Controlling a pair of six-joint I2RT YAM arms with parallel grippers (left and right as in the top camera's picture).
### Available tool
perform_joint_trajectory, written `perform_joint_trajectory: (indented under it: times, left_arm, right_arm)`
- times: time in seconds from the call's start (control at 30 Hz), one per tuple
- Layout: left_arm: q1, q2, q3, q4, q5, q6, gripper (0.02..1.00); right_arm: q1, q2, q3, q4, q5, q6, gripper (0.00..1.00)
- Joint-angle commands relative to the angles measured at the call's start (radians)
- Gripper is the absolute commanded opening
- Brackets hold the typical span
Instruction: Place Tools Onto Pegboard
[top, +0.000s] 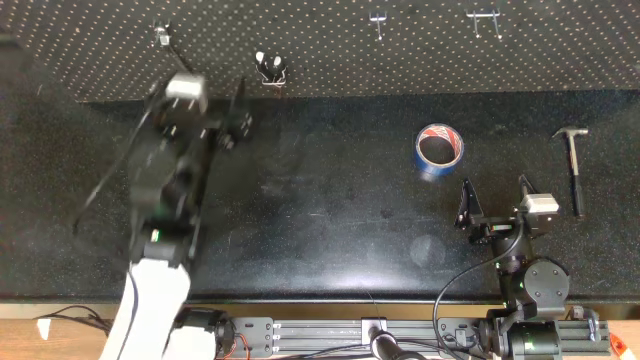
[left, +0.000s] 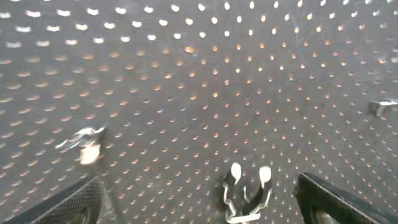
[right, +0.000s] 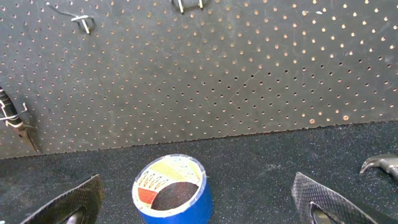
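From above we look straight down on the black worktop (top: 330, 220), with the pegboard (top: 400, 45) along its far edge. From the left wrist we face the pegboard from close by, a white-tipped object (left: 247, 186) on it right ahead, which the top view also shows. From the right wrist we sit low and farther back, facing the pegboard across the worktop, and share the blue tape roll (right: 174, 190) and the hammer (right: 380, 164) with the top view.

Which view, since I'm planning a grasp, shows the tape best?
The right wrist view: the tape lies close, flat, its hole up. The top view gives it smaller, left of the hammer. The left wrist view faces the pegboard.
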Motion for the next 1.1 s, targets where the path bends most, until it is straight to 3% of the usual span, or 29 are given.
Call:
perform_joint_trajectory:
  times: [0.03,0.37,0.73,1.1]
  left_arm:
    - [0.095,-0.291,-0.238,0.048,0.141,0.005,0.996]
    - [0.117,-0.69,-0.513,0.046,0.164,-0.032,0.996]
    - [0.117,-0.904,-0.628,0.044,0.185,-0.032,0.996]
    - [0.117,-1.019,-0.627,-0.169,0.192,-0.032,0.996]
  right_arm:
    - [0.005,-0.007,-0.003,-0.004,-0.016,0.011,0.987]
    - [0.005,-0.007,-0.003,-0.004,-0.016,0.011,0.989]
    - [0.005,-0.007,-0.003,-0.004,-0.016,0.011,0.987]
    - [0.005,-0.007,-0.003,-0.004,-0.016,0.011,0.989]
